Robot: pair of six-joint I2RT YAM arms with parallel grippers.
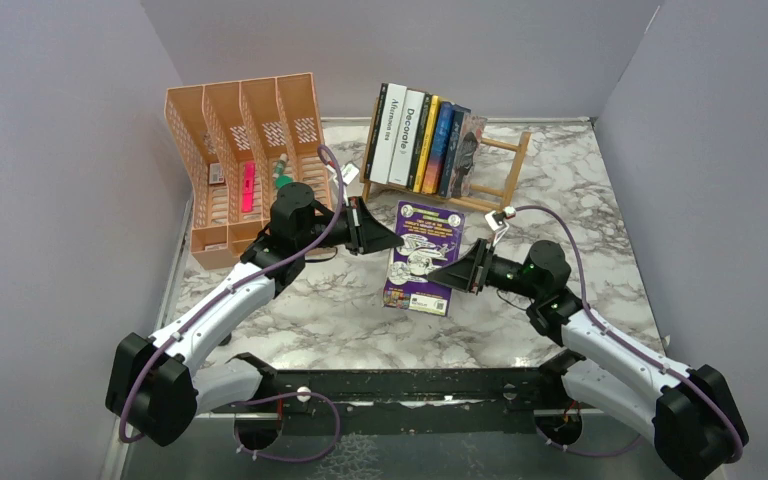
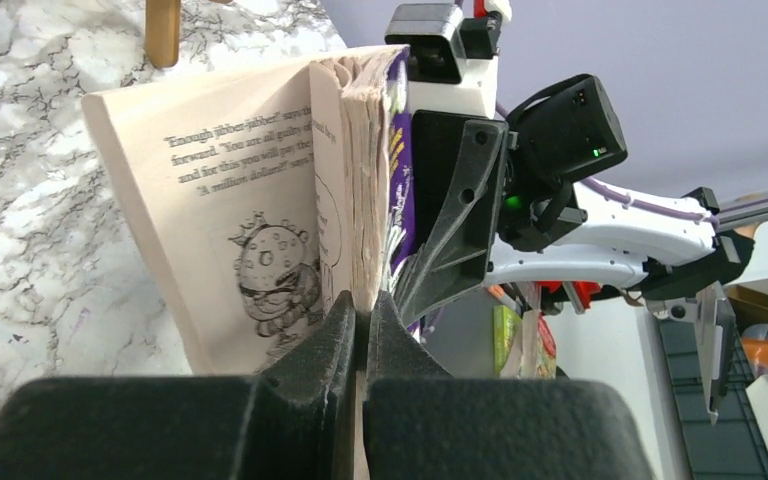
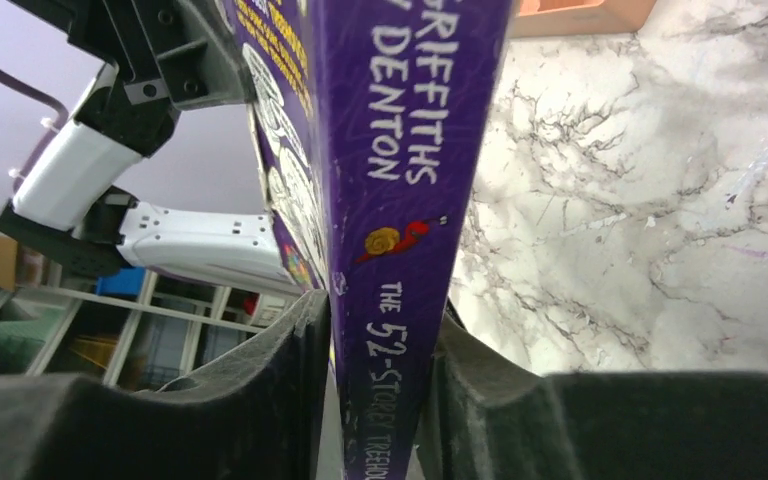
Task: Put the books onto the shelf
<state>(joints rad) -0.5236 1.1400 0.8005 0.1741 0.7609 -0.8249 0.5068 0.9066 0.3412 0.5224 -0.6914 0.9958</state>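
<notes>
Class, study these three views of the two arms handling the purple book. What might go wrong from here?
1. The left hand seems to pinch only a few pages while the purple book fans open; they may tear or slip.
2. The right hand grips just the spine, so the book might swing or drop.
3. The shelf shows a wide free gap, but a fanned book may jam.

The left arm [image 1: 210, 310] and right arm [image 1: 610, 345] are white links with black joints. Both carry purple cables [image 1: 545, 210].
</notes>
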